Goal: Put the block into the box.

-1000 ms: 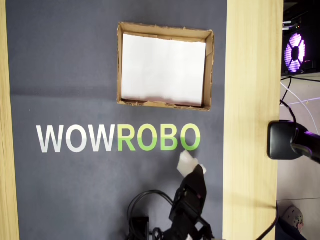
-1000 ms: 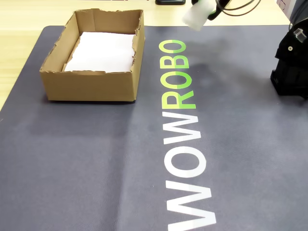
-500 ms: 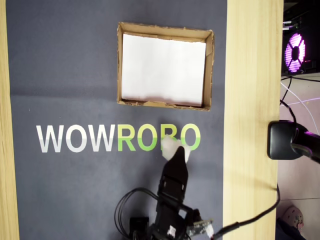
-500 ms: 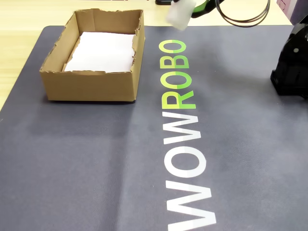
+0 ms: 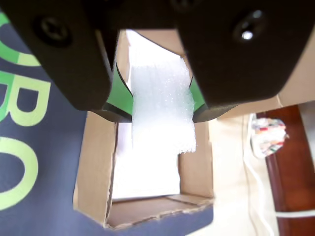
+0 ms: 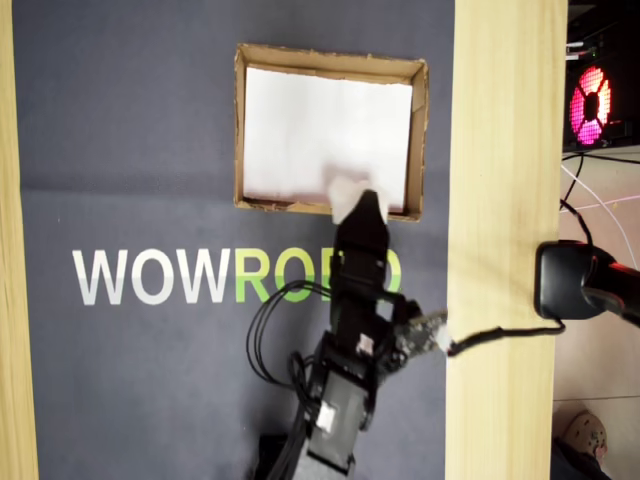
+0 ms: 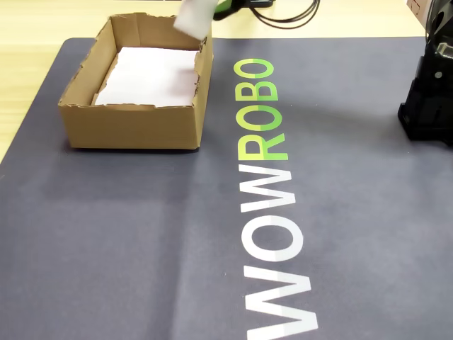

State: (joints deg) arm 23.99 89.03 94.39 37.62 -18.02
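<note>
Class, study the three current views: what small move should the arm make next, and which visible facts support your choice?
Probably ease slightly further over the box, then open. The gripper is shut on the block, which in the overhead view sits right at the near rim, not yet well over the white lining; releasing here might catch the rim.

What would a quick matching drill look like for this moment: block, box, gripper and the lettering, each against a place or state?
Things:
1. block
2. box
3. gripper
4. WOWROBO lettering

Places or states:
A. printed on the grey mat
B. shut on the foam
C. held above the box's near edge
D. lined with a white sheet

Pairs: 1-C, 2-D, 3-B, 4-A
</note>
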